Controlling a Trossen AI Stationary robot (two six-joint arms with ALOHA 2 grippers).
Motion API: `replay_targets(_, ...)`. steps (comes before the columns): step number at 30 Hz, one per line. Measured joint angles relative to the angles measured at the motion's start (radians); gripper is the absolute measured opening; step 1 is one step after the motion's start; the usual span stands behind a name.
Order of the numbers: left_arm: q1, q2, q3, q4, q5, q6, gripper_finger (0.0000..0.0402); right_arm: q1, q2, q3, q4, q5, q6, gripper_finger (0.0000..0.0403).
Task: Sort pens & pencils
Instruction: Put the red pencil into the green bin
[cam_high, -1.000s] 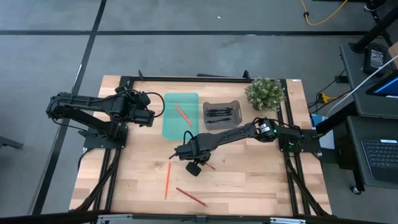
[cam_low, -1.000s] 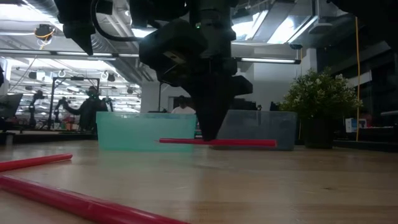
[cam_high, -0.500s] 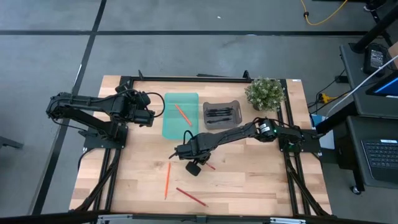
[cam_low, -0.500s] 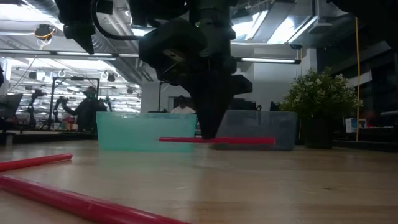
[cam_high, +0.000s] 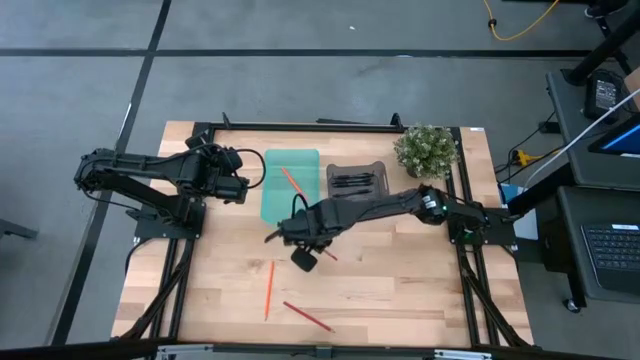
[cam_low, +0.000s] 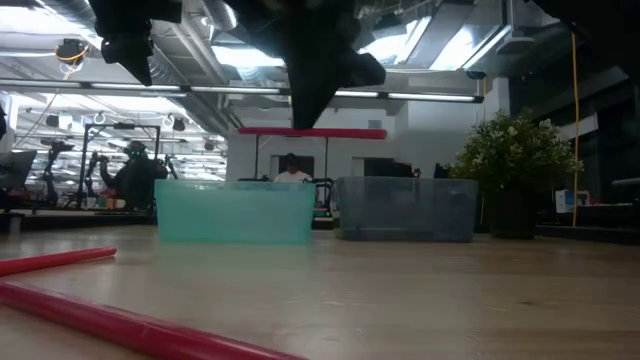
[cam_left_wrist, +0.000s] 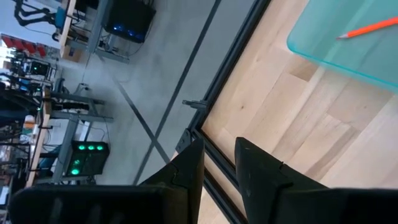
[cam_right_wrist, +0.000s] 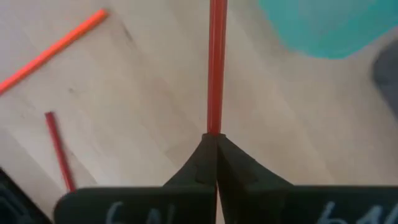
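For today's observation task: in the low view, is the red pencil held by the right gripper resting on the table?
No. The red pencil hangs level in the right gripper, well above the table and higher than both bins' rims.

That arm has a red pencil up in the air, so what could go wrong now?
The right gripper pinches the red pencil only at one spot near its middle, so it might swing or slip out.
It may also miss the teal bin or hit its wall.
The grey bin of black pens sits right beside it; a drop there missorts it.
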Motion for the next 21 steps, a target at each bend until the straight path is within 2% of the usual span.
replay_targets(12,0.000,0.000,0.000,0.001,-0.006,0.021,0.0085,-0.178,-0.024,0.002,0.079,0.000,-0.158,0.0000)
replay_targets(21,0.000,0.000,0.000,0.001,-0.030,0.026,0.0085,-0.326,-0.024,0.002,0.252,-0.076,-0.261,0.0000)
